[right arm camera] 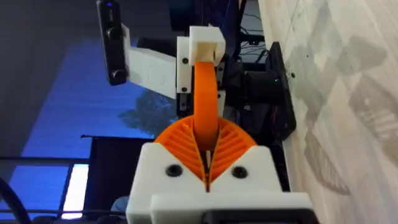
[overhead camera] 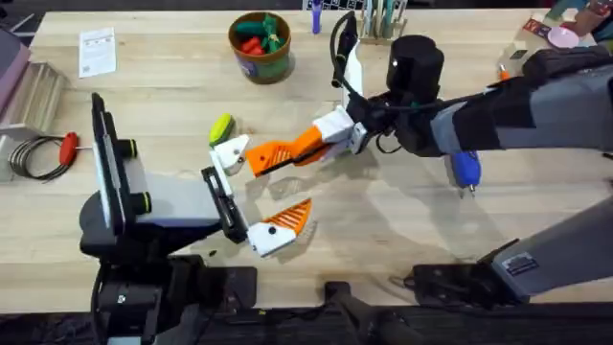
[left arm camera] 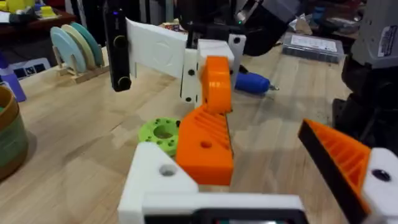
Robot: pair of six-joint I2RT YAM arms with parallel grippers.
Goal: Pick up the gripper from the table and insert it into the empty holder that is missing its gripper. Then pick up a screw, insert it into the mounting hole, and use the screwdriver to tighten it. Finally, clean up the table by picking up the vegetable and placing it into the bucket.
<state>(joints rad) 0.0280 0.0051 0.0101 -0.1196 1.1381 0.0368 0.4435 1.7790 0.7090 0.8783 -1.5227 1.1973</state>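
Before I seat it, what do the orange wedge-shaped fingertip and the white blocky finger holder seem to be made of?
The orange wedge-shaped fingertip looks like hard matte plastic, possibly printed: flat even colour, moulded ribs, no shine. The white blocky finger holder also looks like matte rigid plastic, with crisp square edges and a dark screw hole in its face.

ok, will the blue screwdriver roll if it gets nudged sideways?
Probably: the screwdriver lies on its side on the flat wooden table, and its body looks round. It looks rigid and smooth, so a pinch might slip; a mid-body grip seems safer.
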